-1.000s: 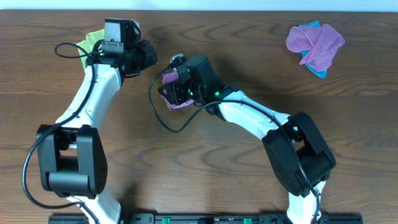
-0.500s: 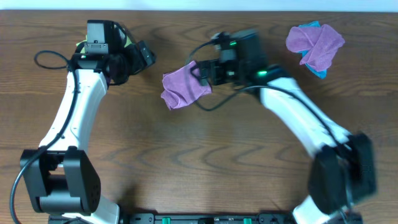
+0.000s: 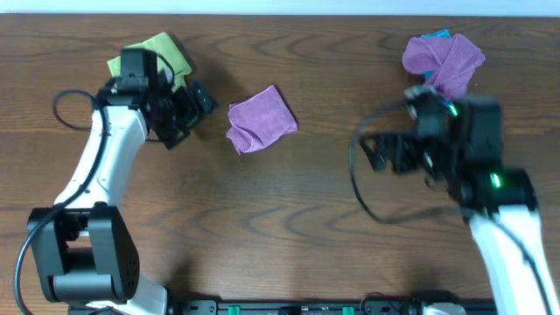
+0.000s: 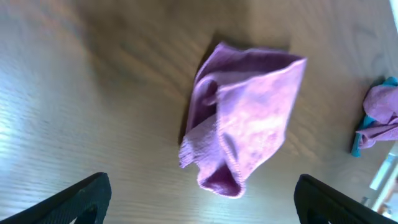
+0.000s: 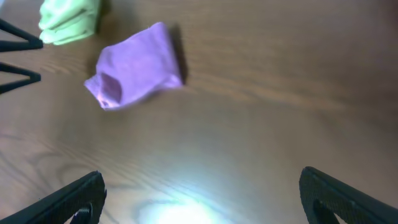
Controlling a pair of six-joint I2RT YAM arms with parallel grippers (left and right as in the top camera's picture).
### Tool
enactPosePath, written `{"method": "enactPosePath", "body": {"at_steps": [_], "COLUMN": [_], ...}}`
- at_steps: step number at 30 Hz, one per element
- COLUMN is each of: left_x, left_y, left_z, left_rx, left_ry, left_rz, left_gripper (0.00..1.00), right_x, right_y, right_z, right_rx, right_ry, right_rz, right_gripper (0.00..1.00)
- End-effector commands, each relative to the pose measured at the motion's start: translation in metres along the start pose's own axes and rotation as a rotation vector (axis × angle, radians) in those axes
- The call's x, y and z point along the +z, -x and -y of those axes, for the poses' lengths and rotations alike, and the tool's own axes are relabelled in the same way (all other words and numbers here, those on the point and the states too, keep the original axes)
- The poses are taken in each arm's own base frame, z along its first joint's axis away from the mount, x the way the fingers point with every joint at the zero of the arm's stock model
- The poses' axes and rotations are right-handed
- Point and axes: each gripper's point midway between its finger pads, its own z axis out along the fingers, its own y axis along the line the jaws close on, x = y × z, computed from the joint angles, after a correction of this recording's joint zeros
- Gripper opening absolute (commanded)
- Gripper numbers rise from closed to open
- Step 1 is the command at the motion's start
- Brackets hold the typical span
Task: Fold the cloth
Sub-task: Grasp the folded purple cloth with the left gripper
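The purple cloth (image 3: 261, 118) lies folded into a small, slightly rumpled square on the wooden table, with nothing holding it. My left gripper (image 3: 191, 118) stands open just left of it, fingers apart and not touching. In the left wrist view the cloth (image 4: 249, 118) lies ahead of the left gripper (image 4: 202, 202), whose wide-spread fingertips (image 4: 84, 198) show at the lower corners. My right gripper (image 3: 374, 154) is open, well to the right of the cloth, and empty. The right wrist view shows the cloth (image 5: 137, 65) far off at upper left, and the right gripper (image 5: 202, 193) over bare wood.
A yellow-green cloth (image 3: 162, 52) lies folded at the back left, behind the left arm. A crumpled purple and blue cloth pile (image 3: 442, 57) sits at the back right, close to the right arm. The table's far edge runs along the top.
The right gripper let go of the purple cloth and both grippers opened. The right arm swung away to the right. The left gripper moved toward the front. The cloth stays folded on the table.
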Motion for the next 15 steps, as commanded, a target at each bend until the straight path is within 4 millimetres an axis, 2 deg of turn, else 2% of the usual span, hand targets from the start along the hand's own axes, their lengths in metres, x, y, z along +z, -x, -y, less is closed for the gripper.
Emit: {"method": "enactPosePath", "body": {"at_steps": [1, 8, 11, 15], "left_x": [0.013, 0.036, 0.042, 0.052], "left_y": [-0.021, -0.036, -0.04, -0.047], "left_z": [-0.003, -0.011, -0.016, -0.019], "left_rx": [-0.077, -0.166, -0.185, -0.203], "left_ry": [-0.065, -0.151, -0.171, -0.187], "left_rz": [-0.074, -0.112, -0.115, -0.111], "left_gripper": [0.95, 0.95, 0.95, 0.96], "right_x": [-0.022, -0.057, -0.065, -0.07], "right_y": [-0.024, -0.063, -0.072, -0.073], "right_z": [0.005, 0.002, -0.001, -0.003], "right_rx": [0.018, 0.082, 0.088, 0.082], "right_ry": [-0.007, -0.032, -0.038, -0.04], "right_rz": [0.069, 0.23, 0.258, 0.277], "right_gripper": [0.99, 0.99, 0.99, 0.99]}}
